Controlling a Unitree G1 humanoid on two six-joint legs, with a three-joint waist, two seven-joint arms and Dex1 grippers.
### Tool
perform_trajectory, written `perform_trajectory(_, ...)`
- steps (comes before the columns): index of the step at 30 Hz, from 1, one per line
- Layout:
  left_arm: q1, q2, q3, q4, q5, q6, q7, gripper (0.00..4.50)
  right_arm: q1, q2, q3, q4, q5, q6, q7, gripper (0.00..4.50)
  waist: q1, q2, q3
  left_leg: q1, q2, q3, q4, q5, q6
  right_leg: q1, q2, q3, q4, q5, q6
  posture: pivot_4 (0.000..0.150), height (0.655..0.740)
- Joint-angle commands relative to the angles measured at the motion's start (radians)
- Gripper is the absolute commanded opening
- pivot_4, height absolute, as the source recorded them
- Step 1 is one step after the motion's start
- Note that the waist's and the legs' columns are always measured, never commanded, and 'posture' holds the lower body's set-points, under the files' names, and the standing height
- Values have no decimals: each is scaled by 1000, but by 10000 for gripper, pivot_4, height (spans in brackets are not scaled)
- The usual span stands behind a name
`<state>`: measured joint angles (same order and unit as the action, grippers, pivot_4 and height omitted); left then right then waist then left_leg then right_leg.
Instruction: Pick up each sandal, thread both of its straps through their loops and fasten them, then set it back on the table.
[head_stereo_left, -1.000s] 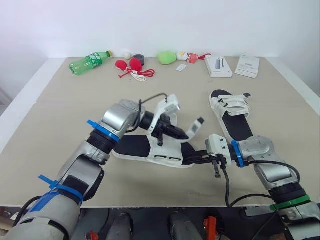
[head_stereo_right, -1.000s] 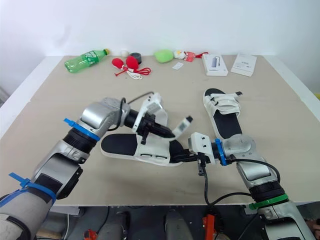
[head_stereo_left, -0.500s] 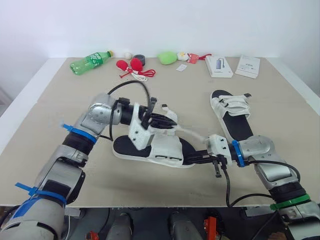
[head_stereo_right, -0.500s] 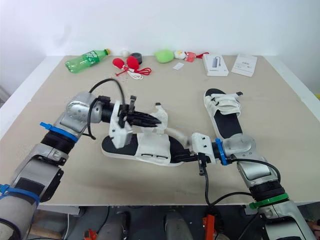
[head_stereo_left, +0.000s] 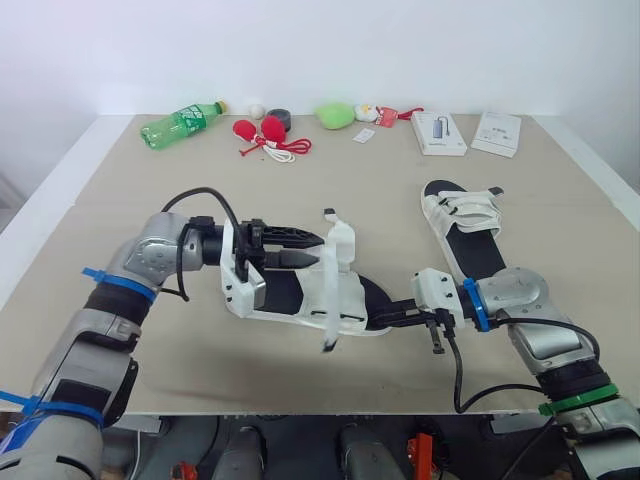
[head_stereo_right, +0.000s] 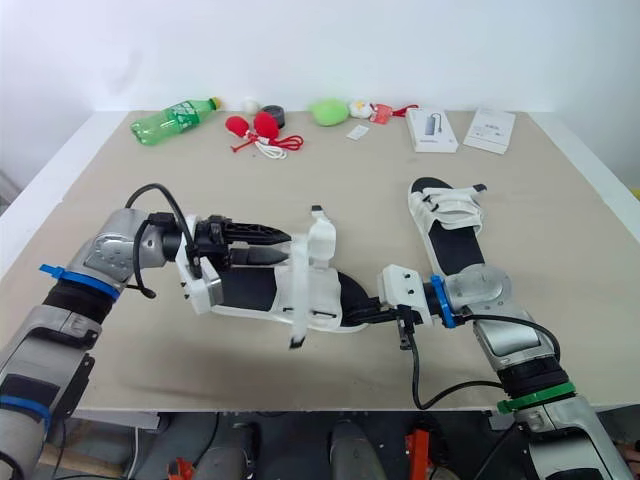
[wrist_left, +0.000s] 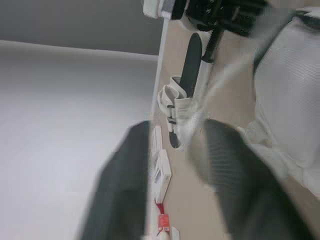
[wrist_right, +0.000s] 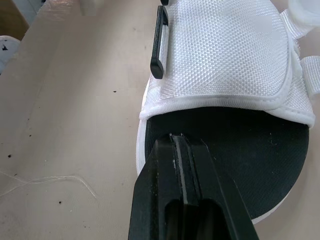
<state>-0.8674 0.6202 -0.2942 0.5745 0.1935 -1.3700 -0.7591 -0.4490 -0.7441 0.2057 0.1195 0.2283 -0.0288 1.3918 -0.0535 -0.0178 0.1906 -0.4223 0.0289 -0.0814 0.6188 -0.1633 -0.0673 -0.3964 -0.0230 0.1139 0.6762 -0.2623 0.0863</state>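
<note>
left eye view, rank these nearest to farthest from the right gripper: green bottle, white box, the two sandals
1. Near sandal: the right gripper rests on its black footbed, straight in front of the robot.
2. Second sandal: just beyond the gripper, on the robot's right.
3. White box: far edge of the table, right side.
4. Green bottle: far left corner.

Head stereo downward; 2 wrist close-ups

The sandal (wrist_right: 220, 60) has a top of white woven cloth, bumpy like a net. Its footbed (wrist_right: 240, 130) is dull black. The loop (wrist_right: 159, 42) is shiny black plastic. The table (head_stereo_left: 300, 190) is smooth, dull tan.
</note>
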Motion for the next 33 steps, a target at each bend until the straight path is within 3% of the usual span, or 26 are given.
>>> perform_trajectory(1,4,24,20,-27,2,-27,51,39623,-4,0,23,17,-27,-2,16,0,0,0,0,1,0,0,0,0,0,1,0,0,0,0,0,1500,7400)
perform_trajectory(2,7,28,15,-25,-5,-9,55,43241,-6,1,24,19,-27,-4,18,0,0,0,0,1,0,0,0,0,0,1,0,0,0,0,0,1500,7400)
perform_trajectory(4,24,39,-4,-31,-97,120,22,44311,-7,2,26,19,-26,-3,19,0,-1,0,0,1,0,0,0,0,0,1,0,0,0,0,0,1500,7400)
perform_trajectory(9,138,77,39,-194,-520,884,-225,44311,-11,0,26,26,-22,-4,20,0,-6,0,0,2,1,0,0,0,0,0,1,0,2,-1,0,1500,7400)
perform_trajectory(11,207,150,57,-345,-702,1281,-289,44311,-14,1,23,30,-18,1,17,0,-8,0,0,1,1,0,0,0,0,-1,1,-1,3,-1,-1,1500,7400)
perform_trajectory(13,255,227,66,-483,-877,1646,-312,44311,-20,4,21,34,-14,9,15,0,-19,0,0,1,2,-1,-1,0,0,-2,2,-1,4,-3,-2,1500,7400)
perform_trajectory(17,320,270,169,-662,-1193,2074,-251,44311,-30,14,25,39,-15,14,13,0,-19,-1,0,0,2,-4,-1,0,0,-1,1,-4,5,-4,-3,1500,7400)
perform_trajectory(24,467,350,190,-897,-1274,2299,-329,44311,-43,19,29,48,-16,18,18,0,-22,-1,1,2,3,-2,-1,0,0,-1,2,-4,5,-4,-4,1500,7400)
perform_trajectory(28,513,308,184,-953,-1271,2350,-284,44311,-36,19,28,34,-15,27,19,0,-22,-1,0,2,2,-2,-1,0,0,-1,1,-4,5,-7,-9,1500,7400)
perform_trajectory(33,527,209,134,-935,-1156,2339,-190,44311,-18,17,29,7,-13,43,12,0,-21,-2,0,2,2,-2,-1,0,0,-1,1,-4,5,-7,-9,1500,7400)
